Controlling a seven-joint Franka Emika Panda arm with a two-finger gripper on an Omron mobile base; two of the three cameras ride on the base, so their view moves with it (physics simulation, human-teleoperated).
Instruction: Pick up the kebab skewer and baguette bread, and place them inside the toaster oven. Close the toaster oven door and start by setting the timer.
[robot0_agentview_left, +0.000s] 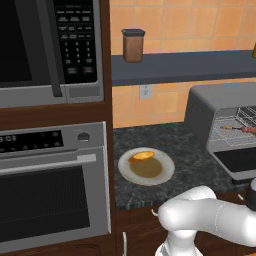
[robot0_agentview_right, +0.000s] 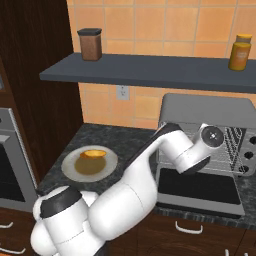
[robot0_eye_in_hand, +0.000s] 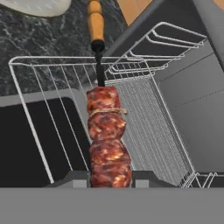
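Observation:
My gripper (robot0_eye_in_hand: 111, 178) is close above the kebab skewer (robot0_eye_in_hand: 106, 131), over its meat chunks. The orange handle points away over the wire rack (robot0_eye_in_hand: 144, 109). From the left base view the skewer (robot0_agentview_left: 237, 129) lies level inside the grey toaster oven (robot0_agentview_left: 212, 102), just above its rack. The toaster oven door (robot0_agentview_right: 197, 187) hangs open and flat in front, and my white hand (robot0_agentview_right: 212, 135) reaches into the opening of the toaster oven (robot0_agentview_right: 207, 107). The golden baguette bread (robot0_agentview_left: 142, 156) rests on the far edge of a round plate (robot0_agentview_left: 162, 172) on the dark counter, left of the oven.
A brown jar (robot0_agentview_left: 133, 45) stands on the shelf above the counter, and a yellow bottle (robot0_agentview_right: 240, 52) at the shelf's right end. The microwave (robot0_agentview_left: 50, 45) and built-in wall oven (robot0_agentview_left: 50, 190) fill the cabinet to the left. My arm's elbow (robot0_agentview_left: 200, 215) is raised above the counter.

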